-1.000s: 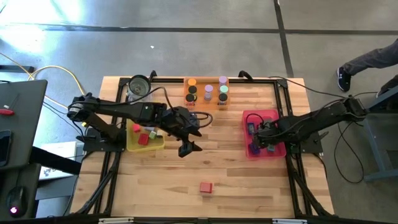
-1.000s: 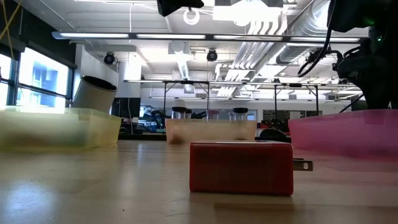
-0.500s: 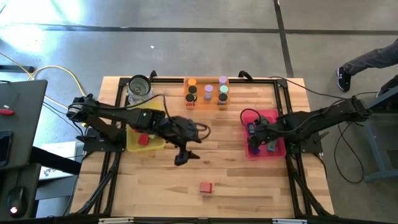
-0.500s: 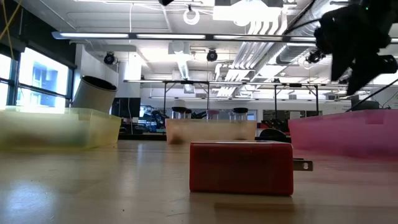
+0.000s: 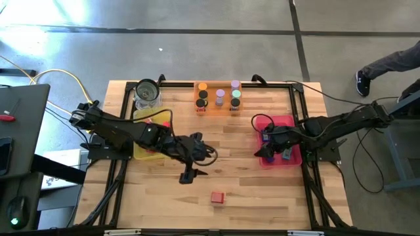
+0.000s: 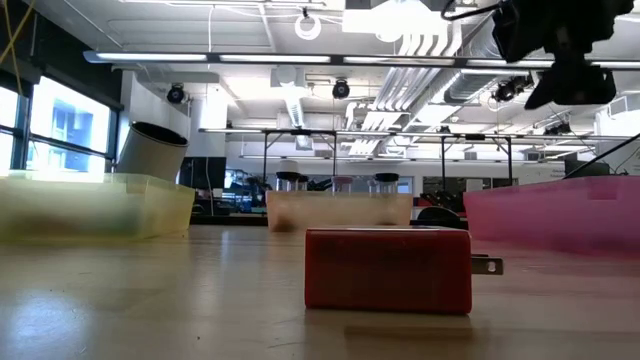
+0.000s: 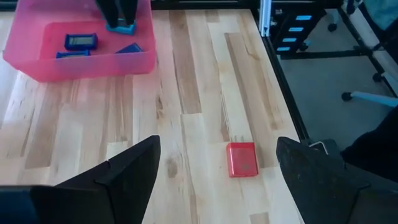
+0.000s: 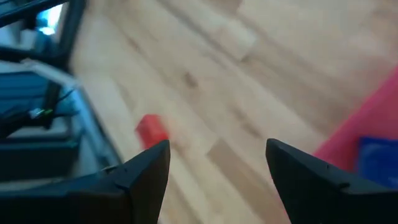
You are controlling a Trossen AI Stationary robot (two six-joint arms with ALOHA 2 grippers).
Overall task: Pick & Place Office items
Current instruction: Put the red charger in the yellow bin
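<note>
A red block [image 5: 217, 196] lies alone on the wooden table [image 5: 262, 190] near its front edge. Just behind it, the left gripper [image 5: 189, 176] hovers with fingers spread and empty. Farther right, the right gripper [image 5: 267, 152] sits partly open and empty over the pink tray [image 5: 289, 122], which contains dark-blue blocks [image 7: 81, 41].

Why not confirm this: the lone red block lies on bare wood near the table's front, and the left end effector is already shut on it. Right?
Wrong on the grip. The left end effector hangs open above the table, apart from the red block, as the high view shows. The block does lie alone on bare wood near the front.
</note>
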